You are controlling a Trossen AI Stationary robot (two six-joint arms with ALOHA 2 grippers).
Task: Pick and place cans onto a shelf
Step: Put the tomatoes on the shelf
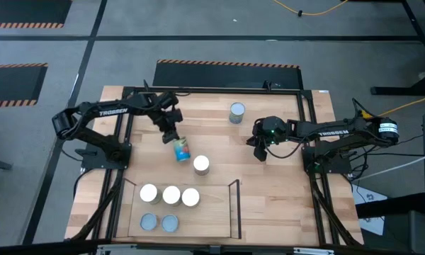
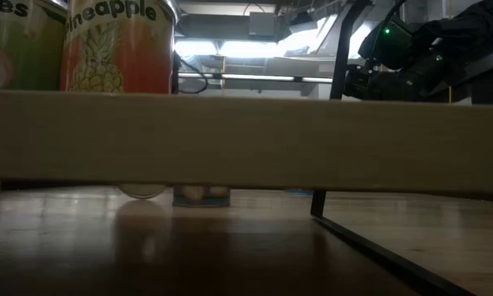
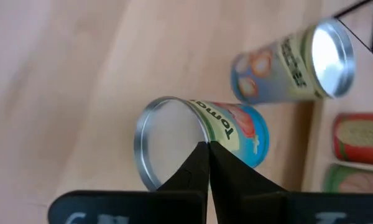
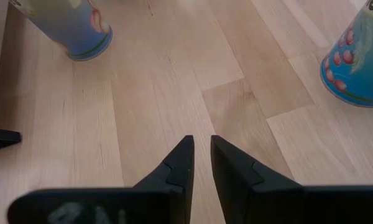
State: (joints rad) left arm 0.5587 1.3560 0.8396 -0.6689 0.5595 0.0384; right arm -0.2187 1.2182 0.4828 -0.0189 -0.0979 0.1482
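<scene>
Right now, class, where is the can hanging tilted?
In the high view, the tipped can hangs left of centre, just under the left end effector, beside an upright white-topped can.

light: even overhead, bright | low view: dim, backlit, near shelf (image 2: 230,140) blurred | wrist views: soft

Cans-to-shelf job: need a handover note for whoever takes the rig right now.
Left tool: shut, holding the tipped can by its rim, which hangs tilted off the table.
Right tool: fingers a slit apart, holding nothing, over bare wood right of centre.
Done: five cans on the shelf, a white-topped row of three and a grey-topped pair.
Left: three cans. These are the tipped can, the upright white-topped can just outside the shelf, and the grey-topped can at the table's far side.
</scene>
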